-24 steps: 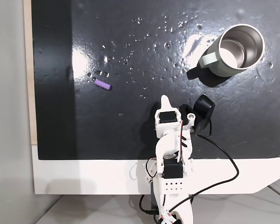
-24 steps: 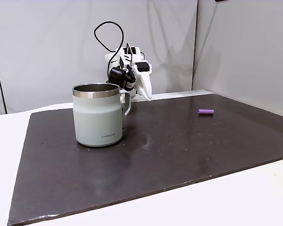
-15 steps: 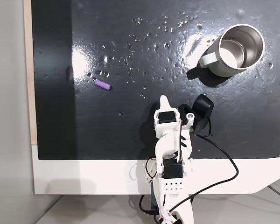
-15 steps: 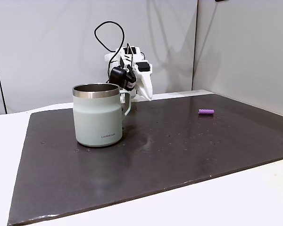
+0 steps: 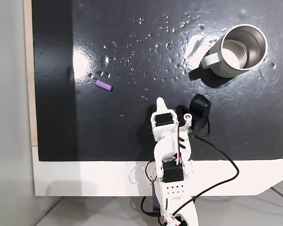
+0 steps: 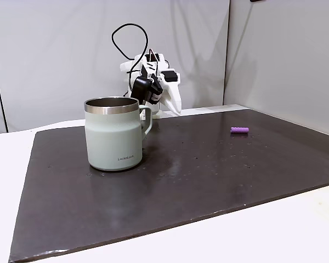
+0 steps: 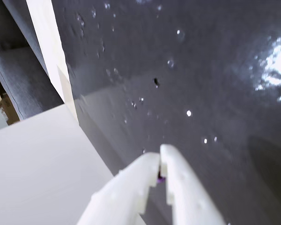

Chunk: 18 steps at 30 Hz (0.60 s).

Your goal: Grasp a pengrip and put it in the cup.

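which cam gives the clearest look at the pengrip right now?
The fixed view from above: the pengrip lies unobstructed on the dark mat, its full length visible, far left of the cup. In the low fixed view it is a small purple cylinder seen side-on. The wrist view shows a purple speck behind the hand tips.

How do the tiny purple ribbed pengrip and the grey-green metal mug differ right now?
The tiny purple ribbed pengrip lies on its side; the grey-green metal mug stands upright. The pengrip is far smaller than the mug. In the top-down fixed view, pengrip sits left, mug far right. Both rest untouched on the dark mat.
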### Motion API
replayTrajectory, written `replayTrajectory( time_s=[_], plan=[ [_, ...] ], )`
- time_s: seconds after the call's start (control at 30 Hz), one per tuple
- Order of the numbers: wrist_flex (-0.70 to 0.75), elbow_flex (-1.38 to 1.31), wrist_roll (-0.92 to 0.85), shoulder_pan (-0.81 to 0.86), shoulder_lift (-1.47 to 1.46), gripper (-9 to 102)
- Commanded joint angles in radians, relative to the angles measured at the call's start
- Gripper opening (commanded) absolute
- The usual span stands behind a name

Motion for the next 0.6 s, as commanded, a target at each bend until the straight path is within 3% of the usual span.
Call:
replayTrajectory(
  time_s=[0.0,0.33,0.57],
  plan=[
    [0.144,-0.187,0.0,-0.06,-0.057,0],
    [0.184,-0.63,0.112,-0.092,-0.744,0],
    [0.264,-1.008,0.354,-0.135,-1.224,0]
  ],
)
